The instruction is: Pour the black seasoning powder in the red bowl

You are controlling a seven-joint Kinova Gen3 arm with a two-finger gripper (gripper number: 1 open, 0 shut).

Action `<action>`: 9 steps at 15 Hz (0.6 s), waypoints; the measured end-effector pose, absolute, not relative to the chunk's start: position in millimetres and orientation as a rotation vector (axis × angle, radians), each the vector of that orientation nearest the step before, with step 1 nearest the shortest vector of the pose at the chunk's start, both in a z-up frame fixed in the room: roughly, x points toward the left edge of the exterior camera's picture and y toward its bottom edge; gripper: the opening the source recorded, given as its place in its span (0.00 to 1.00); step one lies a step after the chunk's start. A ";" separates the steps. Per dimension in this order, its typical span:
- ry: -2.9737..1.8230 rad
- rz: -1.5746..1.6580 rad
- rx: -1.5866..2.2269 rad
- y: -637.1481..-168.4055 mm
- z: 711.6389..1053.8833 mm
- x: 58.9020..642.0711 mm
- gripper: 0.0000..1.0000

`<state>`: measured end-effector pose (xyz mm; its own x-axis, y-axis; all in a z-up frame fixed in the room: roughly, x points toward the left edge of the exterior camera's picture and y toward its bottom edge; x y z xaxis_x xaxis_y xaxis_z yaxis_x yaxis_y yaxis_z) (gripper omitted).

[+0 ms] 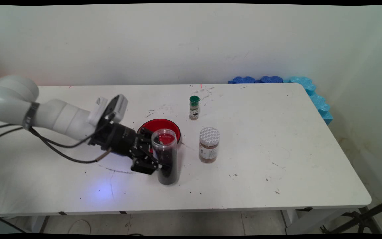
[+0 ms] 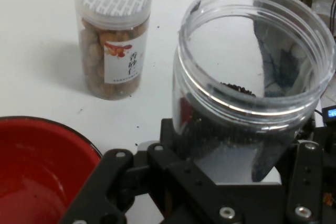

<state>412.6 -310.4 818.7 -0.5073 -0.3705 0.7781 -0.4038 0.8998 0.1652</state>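
The clear jar [image 1: 166, 156] [image 2: 247, 85], lidless and part-filled with dark grains, stands upright on the table [image 1: 277, 159] [image 2: 31, 40] near its middle, gripped from the left by the gripper [image 1: 156, 159] [image 2: 226, 182], whose jaws are closed on its sides. Just behind the jar sits the red bowl [image 1: 159, 127] [image 2: 37, 171]. To the right, a little apart, stands a nut jar [image 1: 209, 145] [image 2: 111, 35] with a white patterned lid. Farther back is a small green-capped spice bottle [image 1: 194, 107]. Blue foam [image 1: 297, 86] lines the table's far right corner.
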 end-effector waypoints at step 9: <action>-2.157 0.003 0.574 -316.8 890.1 438.4 0.00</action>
